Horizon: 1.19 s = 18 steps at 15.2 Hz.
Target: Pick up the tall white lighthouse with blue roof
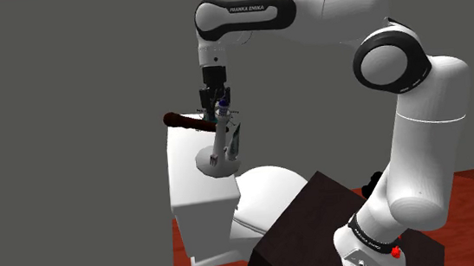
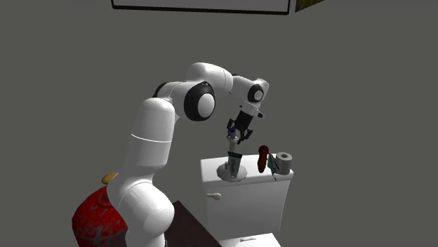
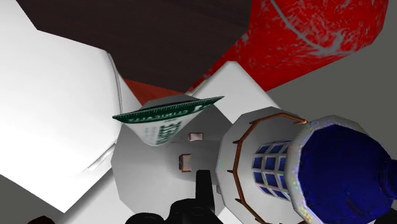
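Standing on the toilet tank lid (image 1: 185, 162), the lighthouse (image 2: 234, 161) is reaching up to the jaws, which are hanging at its blue roof (image 3: 340, 168); whether they are gripping it cannot be told. It is looking rigid, light and tall enough to tip, with a smooth, likely slippery shell; the shaft (image 1: 220, 138) below the railed gallery (image 3: 236, 159) is offering the surest hold. A brown object (image 1: 182, 120) and a paper roll (image 2: 283, 159) are crowding one side, and the wall (image 2: 351, 105) is standing close behind, so straight up is offering the freest path.
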Tool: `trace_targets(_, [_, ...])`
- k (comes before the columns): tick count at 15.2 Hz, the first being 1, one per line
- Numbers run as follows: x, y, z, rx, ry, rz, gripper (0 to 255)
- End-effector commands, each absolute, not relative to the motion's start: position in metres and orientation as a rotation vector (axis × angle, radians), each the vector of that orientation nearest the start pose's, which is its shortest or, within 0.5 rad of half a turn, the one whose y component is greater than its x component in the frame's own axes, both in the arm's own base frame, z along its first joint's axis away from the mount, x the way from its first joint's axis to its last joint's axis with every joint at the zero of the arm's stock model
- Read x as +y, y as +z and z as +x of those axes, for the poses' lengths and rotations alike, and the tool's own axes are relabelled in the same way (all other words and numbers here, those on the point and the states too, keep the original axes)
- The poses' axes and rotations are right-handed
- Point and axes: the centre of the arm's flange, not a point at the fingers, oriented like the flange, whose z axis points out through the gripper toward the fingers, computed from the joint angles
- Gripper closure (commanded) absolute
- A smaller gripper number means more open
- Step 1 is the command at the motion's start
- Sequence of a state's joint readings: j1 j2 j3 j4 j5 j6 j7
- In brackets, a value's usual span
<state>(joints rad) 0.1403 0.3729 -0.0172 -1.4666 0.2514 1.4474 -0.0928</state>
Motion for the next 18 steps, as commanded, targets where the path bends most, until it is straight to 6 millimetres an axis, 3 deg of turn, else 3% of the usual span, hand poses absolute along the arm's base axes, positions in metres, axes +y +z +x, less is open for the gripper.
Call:
trace_targets(1, [0.108, 0.445, 0.617, -0.279, 0.574, -2.833, 255])
trace_targets(16, [0.108, 0.524, 0.617, -0.279, 0.574, -2.833, 255])
trace_targets(18, [0.108, 0.525, 0.617, -0.279, 0.574, -2.833, 255])
